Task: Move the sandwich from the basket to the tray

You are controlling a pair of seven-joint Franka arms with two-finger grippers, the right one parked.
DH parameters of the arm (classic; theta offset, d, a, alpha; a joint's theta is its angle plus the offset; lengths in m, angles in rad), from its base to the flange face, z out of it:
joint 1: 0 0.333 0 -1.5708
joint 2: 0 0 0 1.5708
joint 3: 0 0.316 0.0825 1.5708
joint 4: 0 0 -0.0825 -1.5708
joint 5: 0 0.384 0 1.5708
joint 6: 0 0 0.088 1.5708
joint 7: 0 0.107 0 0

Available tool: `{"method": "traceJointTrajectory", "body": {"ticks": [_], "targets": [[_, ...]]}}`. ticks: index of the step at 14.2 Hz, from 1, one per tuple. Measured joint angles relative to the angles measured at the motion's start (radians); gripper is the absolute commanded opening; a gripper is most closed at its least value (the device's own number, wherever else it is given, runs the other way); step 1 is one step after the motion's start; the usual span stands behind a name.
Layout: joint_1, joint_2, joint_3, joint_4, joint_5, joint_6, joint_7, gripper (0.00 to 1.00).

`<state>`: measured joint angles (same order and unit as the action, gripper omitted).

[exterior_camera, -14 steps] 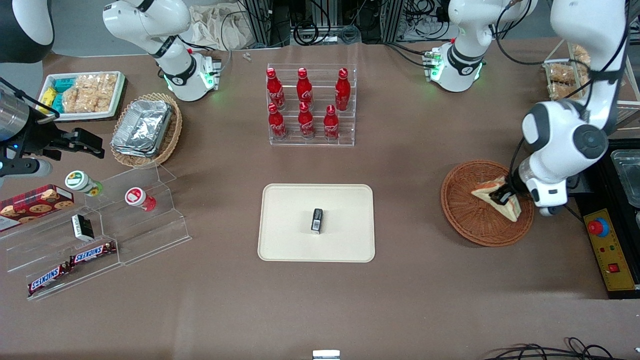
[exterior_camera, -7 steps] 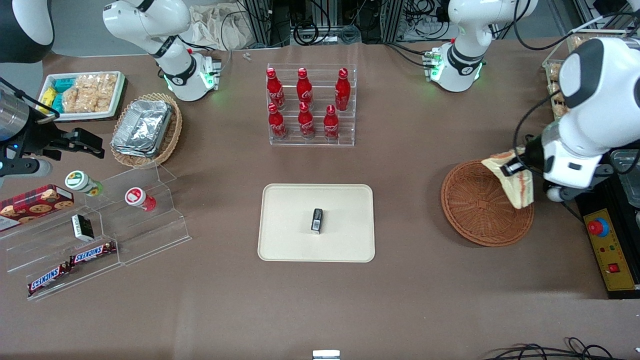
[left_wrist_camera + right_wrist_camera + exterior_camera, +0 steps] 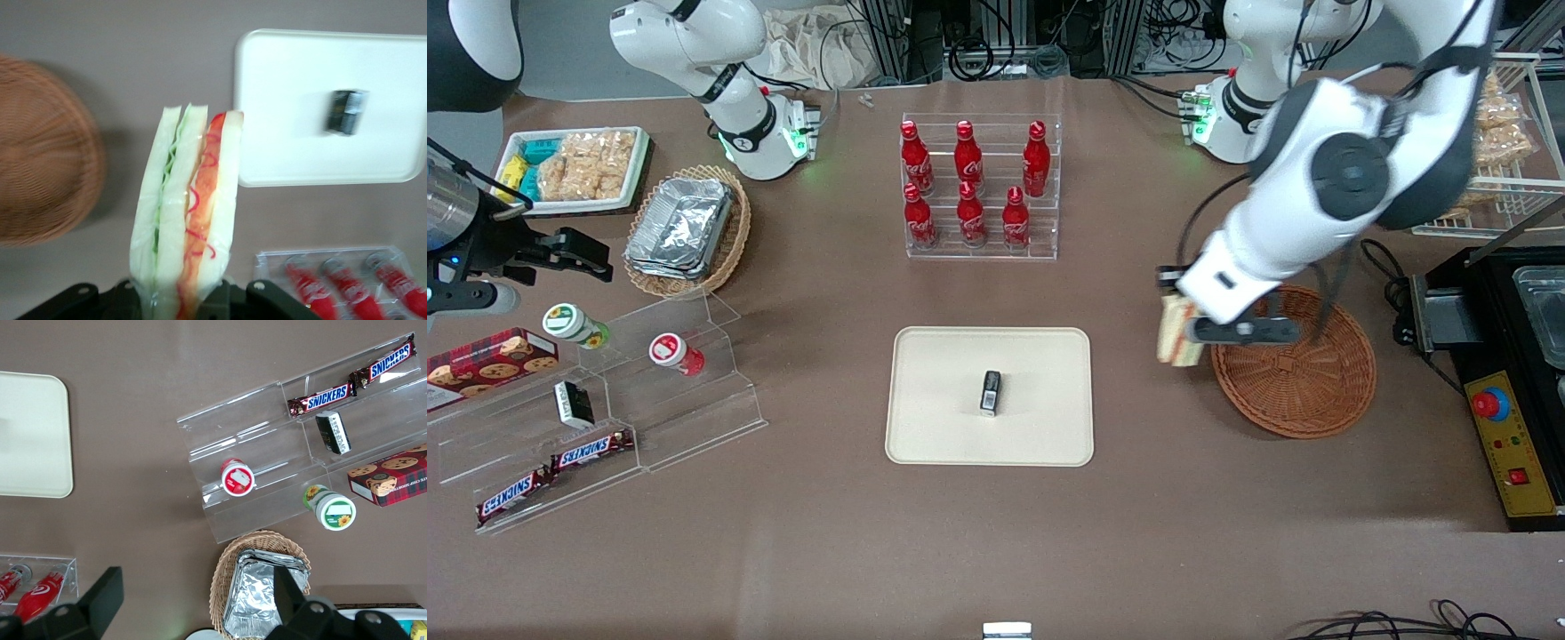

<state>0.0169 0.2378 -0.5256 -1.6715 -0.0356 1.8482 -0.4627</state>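
The carry is the step in hand: the sandwich is out of the basket and not yet on the tray. The bench point(image 3: 1138, 533) bears the tray point(image 3: 934, 427) at its middle, flat and cream, and the round reddish wicker basket point(image 3: 1303, 391) toward the working arm's end, well apart from it and now without its load. Between the two, above bare bench just off the basket's rim, hangs the left gripper point(image 3: 1199, 327); its fingers are closed tight on one end of the sandwich point(image 3: 1176, 331), which juts out with its edge showing green and red filling between pale bread slices point(image 3: 190, 213). The next move, as I judge it, calls for travel toward the tray's middle, a descent to the tray floor, then a release. One small thing stands in the way: a dark little packet point(image 3: 991, 392) lies at the tray's centre, so the sandwich should come down on the bare part nearer the basket-side edge. The acrylic rack of red bottles point(image 3: 980, 187) stands near the tray, farther from the front camera, off the likely path.
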Motion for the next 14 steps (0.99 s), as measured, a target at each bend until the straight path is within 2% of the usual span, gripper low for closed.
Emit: {"method": "traceJointTrajectory", "body": {"ticks": [2, 4, 6, 9, 10, 11, 12, 13, 14], "targets": [[-0.085, 0.094, -0.007, 0.007, 0.069, 0.110, -0.097, 0.00], [-0.146, 0.209, -0.008, 0.008, 0.169, 0.232, -0.207, 0.00], [-0.169, 0.324, -0.007, 0.011, 0.257, 0.329, -0.281, 0.00], [-0.172, 0.457, -0.004, 0.017, 0.330, 0.434, -0.321, 0.00], [-0.172, 0.488, -0.003, 0.021, 0.346, 0.449, -0.326, 0.10], [-0.172, 0.512, -0.003, 0.026, 0.364, 0.458, -0.333, 0.58], [-0.172, 0.530, -0.003, 0.031, 0.378, 0.467, -0.339, 0.89], [-0.172, 0.537, -0.004, 0.037, 0.386, 0.470, -0.342, 1.00], [-0.172, 0.537, -0.005, 0.041, 0.391, 0.469, -0.344, 1.00]]}}
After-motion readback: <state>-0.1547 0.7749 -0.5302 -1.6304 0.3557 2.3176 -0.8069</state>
